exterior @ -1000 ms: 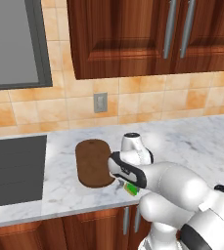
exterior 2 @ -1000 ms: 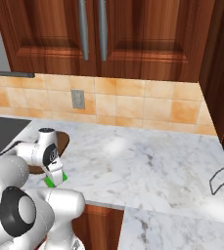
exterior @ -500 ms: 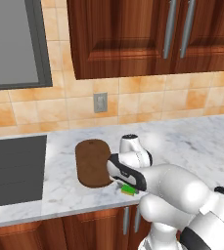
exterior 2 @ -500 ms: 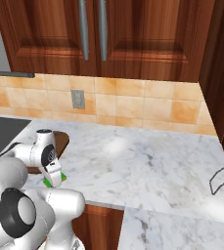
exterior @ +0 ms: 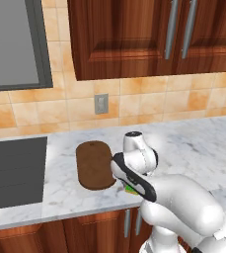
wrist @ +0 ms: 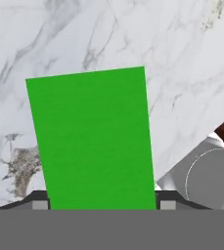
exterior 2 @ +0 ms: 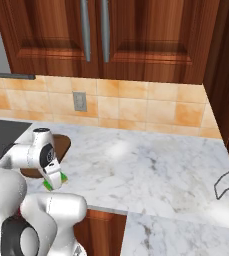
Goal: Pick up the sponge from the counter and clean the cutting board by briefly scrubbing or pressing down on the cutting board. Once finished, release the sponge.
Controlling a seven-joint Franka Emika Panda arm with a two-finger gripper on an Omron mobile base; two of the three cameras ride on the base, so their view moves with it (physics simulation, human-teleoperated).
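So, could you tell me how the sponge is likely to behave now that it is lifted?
The sponge is a small flat block, so probably light. It likely squashes a little between the tool fingers. Its flat faces make rolling unlikely.

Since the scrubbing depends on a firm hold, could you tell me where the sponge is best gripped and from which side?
Judging by its flat shape, the sponge is best taken from straight above, across its two long edges. It is held green face up just above the marble counter, beside the cutting board, and the gripper sits directly over it, fingers either side.
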